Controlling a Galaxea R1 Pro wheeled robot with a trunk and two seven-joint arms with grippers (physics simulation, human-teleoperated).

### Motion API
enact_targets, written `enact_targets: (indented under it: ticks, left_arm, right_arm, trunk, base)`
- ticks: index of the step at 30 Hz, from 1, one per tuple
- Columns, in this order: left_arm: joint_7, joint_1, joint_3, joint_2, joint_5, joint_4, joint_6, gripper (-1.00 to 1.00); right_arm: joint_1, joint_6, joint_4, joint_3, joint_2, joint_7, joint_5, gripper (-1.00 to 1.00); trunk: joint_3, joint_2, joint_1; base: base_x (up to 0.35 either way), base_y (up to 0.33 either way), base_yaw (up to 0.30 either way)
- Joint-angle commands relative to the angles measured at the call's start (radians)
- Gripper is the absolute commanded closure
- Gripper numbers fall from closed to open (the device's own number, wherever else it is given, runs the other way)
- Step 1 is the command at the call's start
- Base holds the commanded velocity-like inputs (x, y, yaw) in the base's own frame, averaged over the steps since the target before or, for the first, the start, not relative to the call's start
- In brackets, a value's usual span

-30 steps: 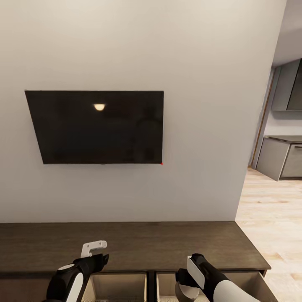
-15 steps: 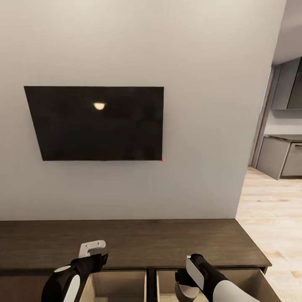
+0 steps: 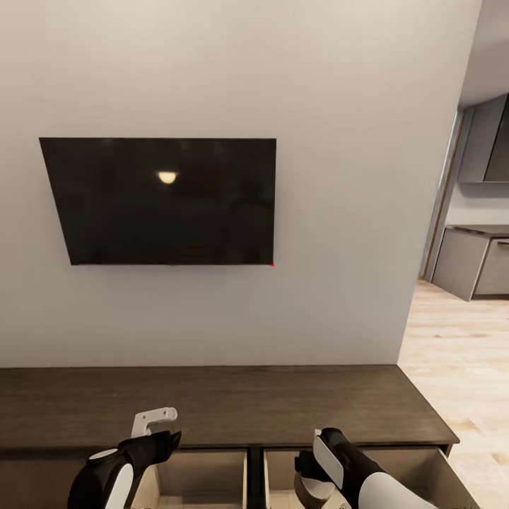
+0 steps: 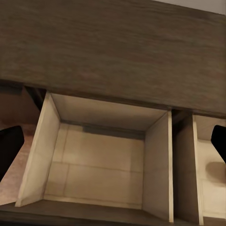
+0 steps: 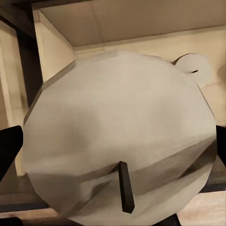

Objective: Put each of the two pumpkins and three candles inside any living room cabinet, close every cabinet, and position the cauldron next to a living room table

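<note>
Drawers stand pulled out of the long dark-brown wooden cabinet [image 3: 226, 403] directly below me, their pale beige insides showing under its top. My right gripper [image 5: 113, 155] pinches a squat white candle with a dark wick [image 5: 117, 141] between its black fingers [image 5: 9, 150], holding it over the right-hand drawer; a second pale round candle [image 5: 195, 68] lies deeper in that drawer, near its back wall. My left gripper [image 4: 113, 146] hangs spread above the left drawer [image 4: 103, 160], its fingertips at either edge of the wrist view. On the wall behind hangs a flat black television screen [image 3: 162, 201]; grey kitchen units [image 3: 481, 261] stand far right.
</note>
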Motion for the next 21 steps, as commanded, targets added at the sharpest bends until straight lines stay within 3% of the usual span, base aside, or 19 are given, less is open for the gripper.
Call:
enact_targets:
  ticks: [1,5,11,21]
  left_arm:
    - [0.008,-0.001,0.001,-0.001,0.011,-0.001,0.004,-1.00]
    - [0.008,-0.001,0.001,-0.001,0.011,-0.001,0.005,-1.00]
    - [0.008,-0.001,0.001,-0.001,0.011,-0.001,0.004,-1.00]
    - [0.008,-0.001,0.001,-0.001,0.011,-0.001,0.002,-1.00]
  right_arm:
    - [-0.001,0.002,-0.002,0.008,-0.001,-0.009,-0.011,1.00]
    - [-0.001,-0.004,-0.002,0.011,0.000,-0.009,-0.011,1.00]
    - [-0.001,-0.040,0.000,0.060,0.000,-0.008,-0.012,1.00]
    - [-0.001,-0.067,-0.001,0.071,0.000,-0.007,-0.012,1.00]
  trunk:
    - [-0.004,-0.008,0.004]
    - [-0.017,-0.036,0.019]
    - [-0.036,-0.078,0.042]
    - [-0.067,-0.148,0.081]
  base:
    - [0.000,0.000,0.000]
    - [0.000,0.000,0.000]
    - [0.000,0.000,0.000]
    - [0.000,0.000,0.000]
